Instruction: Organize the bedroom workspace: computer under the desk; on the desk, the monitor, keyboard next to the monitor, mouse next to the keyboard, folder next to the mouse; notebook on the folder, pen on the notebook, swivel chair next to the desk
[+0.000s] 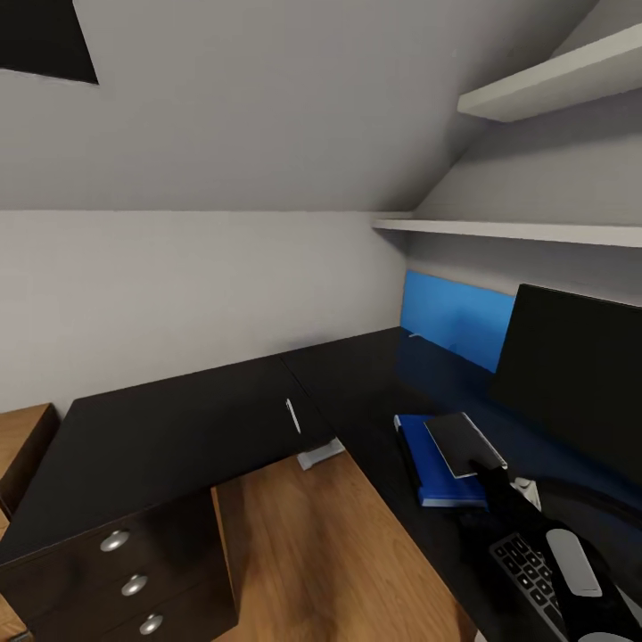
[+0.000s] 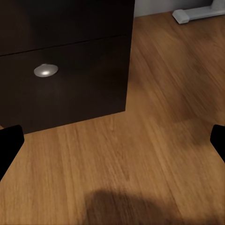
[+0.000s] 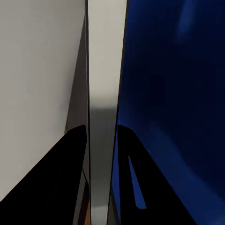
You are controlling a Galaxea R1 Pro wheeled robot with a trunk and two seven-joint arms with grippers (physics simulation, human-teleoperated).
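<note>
So the right pincer [image 1: 486, 465] is pinching the grey notebook [image 1: 462, 442] by its near edge, tilted right over the blue folder [image 1: 439, 464] on the counter [image 1: 357, 383] by the monitor [image 1: 571, 379], so it just goes straight down.

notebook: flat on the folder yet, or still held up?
Still held, tilted. The right gripper is shut on the notebook at its edge; its pale edge runs between the fingers, above the folder.
</note>
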